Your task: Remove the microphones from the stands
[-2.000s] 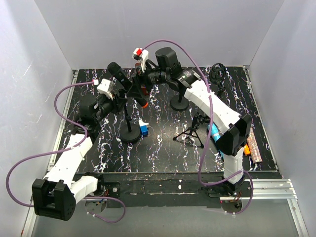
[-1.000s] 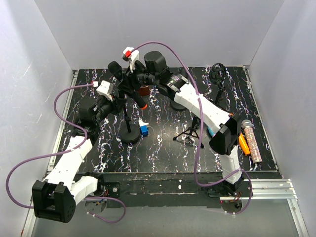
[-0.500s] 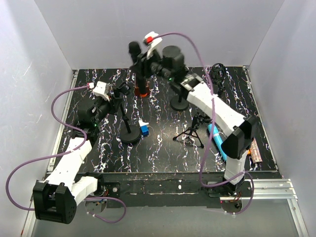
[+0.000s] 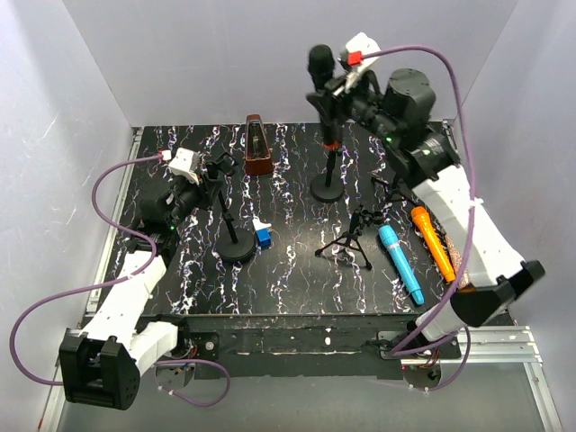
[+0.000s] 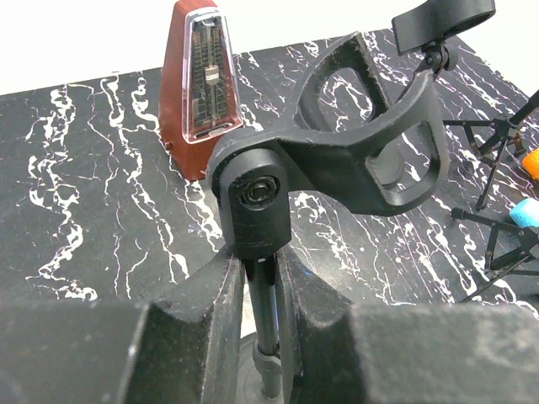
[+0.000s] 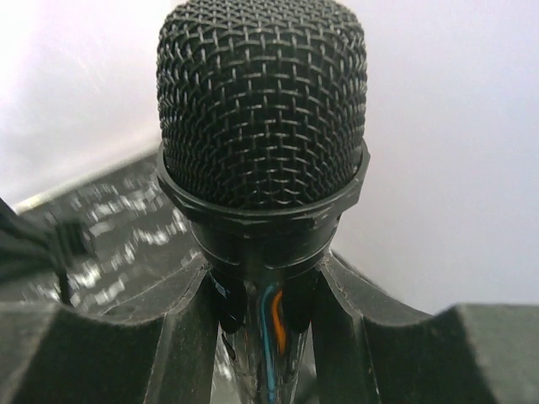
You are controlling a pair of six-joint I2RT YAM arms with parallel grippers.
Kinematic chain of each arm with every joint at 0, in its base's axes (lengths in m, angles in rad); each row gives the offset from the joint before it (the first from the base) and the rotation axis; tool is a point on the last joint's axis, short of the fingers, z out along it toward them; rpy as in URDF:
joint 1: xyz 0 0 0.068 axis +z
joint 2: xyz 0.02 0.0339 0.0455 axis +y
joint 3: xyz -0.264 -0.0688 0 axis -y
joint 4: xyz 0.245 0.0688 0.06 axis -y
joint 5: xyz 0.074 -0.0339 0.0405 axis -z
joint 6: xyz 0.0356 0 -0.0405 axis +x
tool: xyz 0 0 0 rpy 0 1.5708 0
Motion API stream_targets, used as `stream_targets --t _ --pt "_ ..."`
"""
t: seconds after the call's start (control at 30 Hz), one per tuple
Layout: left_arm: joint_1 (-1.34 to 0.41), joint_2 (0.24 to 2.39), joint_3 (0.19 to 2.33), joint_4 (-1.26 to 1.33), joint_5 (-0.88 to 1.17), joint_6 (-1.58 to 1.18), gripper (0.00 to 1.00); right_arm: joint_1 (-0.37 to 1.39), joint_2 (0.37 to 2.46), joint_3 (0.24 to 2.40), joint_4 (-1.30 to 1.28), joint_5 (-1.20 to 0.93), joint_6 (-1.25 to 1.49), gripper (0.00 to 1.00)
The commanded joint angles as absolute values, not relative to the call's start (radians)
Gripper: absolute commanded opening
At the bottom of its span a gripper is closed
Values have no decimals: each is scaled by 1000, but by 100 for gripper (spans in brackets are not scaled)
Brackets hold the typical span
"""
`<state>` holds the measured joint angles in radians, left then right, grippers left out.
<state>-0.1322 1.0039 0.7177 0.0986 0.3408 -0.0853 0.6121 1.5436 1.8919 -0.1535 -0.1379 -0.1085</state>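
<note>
Near the left edge of the table [image 4: 297, 270], the left gripper [image 5: 263, 282] was clenched on the pole of the stand [image 4: 237, 250], just under its empty clip [image 5: 370, 143]. Well to the right, above the back edge, the right gripper [image 6: 265, 290] grasped the microphone [image 4: 320, 70], its long axis upright and its head up, clear of the stand.

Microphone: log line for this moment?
microphone: off stand | right gripper: shut on microphone | left gripper: shut on stand | clip: empty
</note>
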Motion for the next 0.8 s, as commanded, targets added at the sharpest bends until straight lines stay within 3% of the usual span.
stream_targets --t 0.0,0.23,0.43,0.57,0.77 --pt "-114 1005 716 -84 319 -28 0 493 1375 1784 -440 -164 -213 1" --pt "-81 994 749 -144 322 -41 0 293 1100 1521 -734 -117 -276 1" --pt "-68 957 765 -208 350 -9 0 261 862 1232 -896 -98 -394 1" --pt "-63 931 773 -271 390 -5 0 180 825 1045 -812 -69 -393 1" --pt "-61 913 781 -314 370 34 0 52 928 910 -691 -143 -412 1"
